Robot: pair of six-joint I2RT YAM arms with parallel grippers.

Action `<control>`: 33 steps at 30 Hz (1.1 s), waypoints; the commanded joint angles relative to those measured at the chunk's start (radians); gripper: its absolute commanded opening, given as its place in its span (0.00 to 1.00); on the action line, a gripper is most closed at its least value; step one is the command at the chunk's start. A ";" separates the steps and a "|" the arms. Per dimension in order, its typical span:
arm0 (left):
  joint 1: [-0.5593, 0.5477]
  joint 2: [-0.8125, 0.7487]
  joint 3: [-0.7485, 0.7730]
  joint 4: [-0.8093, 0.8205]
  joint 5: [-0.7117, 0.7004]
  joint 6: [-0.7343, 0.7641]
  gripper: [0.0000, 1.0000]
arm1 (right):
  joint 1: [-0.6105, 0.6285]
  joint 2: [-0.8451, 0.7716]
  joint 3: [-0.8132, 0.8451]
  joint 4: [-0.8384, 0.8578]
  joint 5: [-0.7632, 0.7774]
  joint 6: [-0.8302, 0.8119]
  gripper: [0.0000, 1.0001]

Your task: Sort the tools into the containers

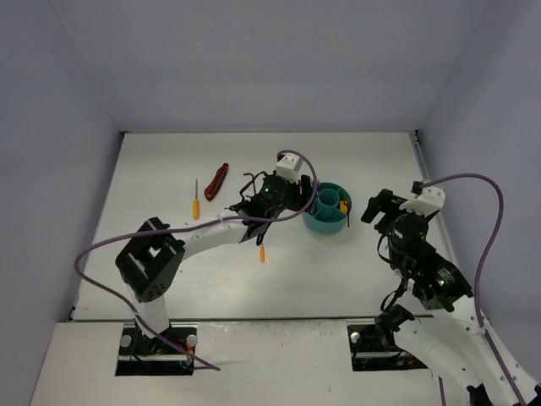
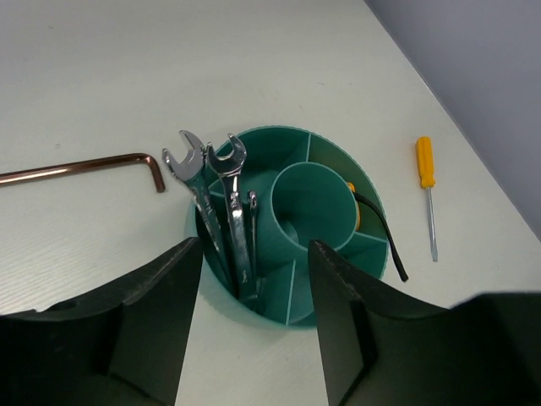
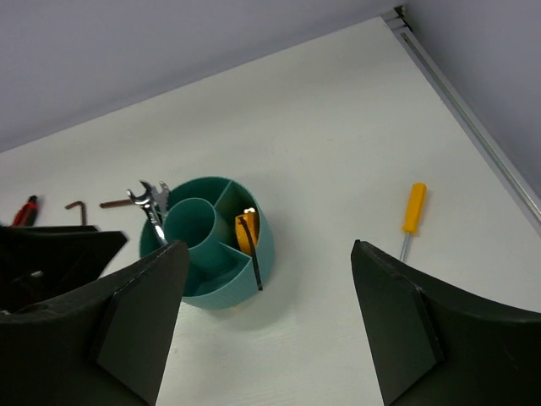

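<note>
I am holding my left gripper (image 2: 254,249) at the left side of the teal tub (image 2: 334,150), its fingers (image 2: 161,313) spread apart with nothing between them. My right gripper (image 3: 269,245) is hovering to the right of the tub, its jaws also wide and empty.

The tub is standing on the white table (image 1: 338,279), right of centre, between my two grippers. Two silver wrenches (image 2: 239,220) are standing in its left compartment, heads above the rim. A black strap is hanging over the right rim beside a yellow-orange item (image 3: 244,230) I cannot identify.

A copper-coloured hex key (image 2: 84,167) is lying just left of the tub. An orange-handled screwdriver (image 3: 412,211) is lying to its right. Further left, a red-and-black-handled tool (image 1: 216,181) and two more orange screwdrivers (image 1: 196,203) are lying.

Pale grey-lilac walls (image 1: 270,59) are closing in the left, far and right sides. A metal rail (image 3: 473,118) is running along the right edge.
</note>
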 commanded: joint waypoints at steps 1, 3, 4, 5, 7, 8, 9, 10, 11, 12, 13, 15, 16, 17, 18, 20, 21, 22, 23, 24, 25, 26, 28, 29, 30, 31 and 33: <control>-0.004 -0.222 0.002 -0.038 -0.055 0.058 0.52 | -0.034 0.110 0.012 0.018 0.106 0.080 0.75; -0.003 -0.273 0.008 -0.164 -0.073 0.089 0.53 | -0.060 0.138 0.011 0.016 0.093 0.098 0.75; -0.002 -0.311 0.020 -0.255 -0.110 0.106 0.55 | -0.110 0.192 0.011 0.015 0.051 0.108 0.75; 0.001 -0.342 0.033 -0.341 -0.131 0.120 0.56 | -0.171 0.213 0.009 0.016 -0.002 0.117 0.75; 0.004 -0.401 0.052 -0.503 -0.154 0.151 0.58 | -0.295 0.278 0.005 0.018 -0.109 0.134 0.75; 0.006 -0.423 0.058 -0.588 -0.161 0.163 0.59 | -0.365 0.303 0.000 0.019 -0.165 0.144 0.75; 0.007 -0.448 0.062 -0.651 -0.167 0.178 0.60 | -0.411 0.332 -0.007 0.021 -0.198 0.150 0.75; 0.011 -0.478 0.064 -0.684 -0.166 0.191 0.61 | -0.427 0.363 -0.018 0.029 -0.209 0.167 0.75; 0.013 -0.500 0.066 -0.737 -0.166 0.199 0.61 | -0.444 0.383 -0.026 0.036 -0.215 0.187 0.75; 0.014 -0.525 0.066 -0.782 -0.165 0.214 0.62 | -0.459 0.408 -0.037 0.042 -0.220 0.203 0.75; 0.015 -0.556 0.065 -0.814 -0.164 0.235 0.63 | -0.472 0.443 -0.049 0.047 -0.226 0.216 0.74; 0.020 -0.593 0.059 -0.888 -0.154 0.261 0.64 | -0.506 0.499 -0.067 0.069 -0.243 0.246 0.72; 0.022 -0.617 0.052 -0.914 -0.150 0.282 0.64 | -0.517 0.517 -0.079 0.085 -0.249 0.255 0.71; 0.025 -0.655 0.036 -0.949 -0.147 0.315 0.64 | -0.528 0.540 -0.100 0.116 -0.260 0.260 0.70; 0.026 -0.684 0.019 -0.970 -0.146 0.341 0.64 | -0.549 0.565 -0.109 0.133 -0.267 0.266 0.70; 0.027 -0.731 -0.020 -0.989 -0.145 0.387 0.65 | -0.592 0.618 -0.114 0.156 -0.275 0.267 0.69; 0.027 -0.761 -0.042 -0.992 -0.143 0.409 0.65 | -0.607 0.654 -0.114 0.166 -0.278 0.264 0.69; 0.027 -0.789 -0.067 -0.994 -0.142 0.430 0.65 | -0.620 0.697 -0.113 0.172 -0.284 0.263 0.69; 0.027 -0.802 -0.095 -0.999 -0.143 0.448 0.65 | -0.638 0.733 -0.108 0.176 -0.294 0.262 0.69; 0.027 -0.831 -0.112 -1.011 -0.143 0.458 0.65 | -0.649 0.766 -0.104 0.190 -0.320 0.256 0.69; 0.027 -0.851 -0.133 -1.019 -0.146 0.469 0.65 | -0.656 0.792 -0.099 0.202 -0.338 0.250 0.69; 0.027 -0.863 -0.156 -1.022 -0.152 0.481 0.65 | -0.660 0.814 -0.094 0.211 -0.347 0.242 0.69; 0.027 -0.890 -0.189 -1.010 -0.175 0.491 0.66 | -0.670 0.873 -0.085 0.214 -0.357 0.231 0.68; 0.029 -0.894 -0.208 -1.009 -0.190 0.490 0.66 | -0.670 0.907 -0.079 0.216 -0.358 0.226 0.69; 0.030 -0.892 -0.210 -1.011 -0.190 0.493 0.66 | -0.671 0.922 -0.078 0.217 -0.360 0.224 0.69; 0.030 -0.889 -0.212 -1.013 -0.188 0.495 0.66 | -0.672 0.932 -0.079 0.220 -0.362 0.223 0.68; 0.033 -0.885 -0.214 -1.015 -0.188 0.496 0.66 | -0.676 0.948 -0.081 0.226 -0.370 0.220 0.67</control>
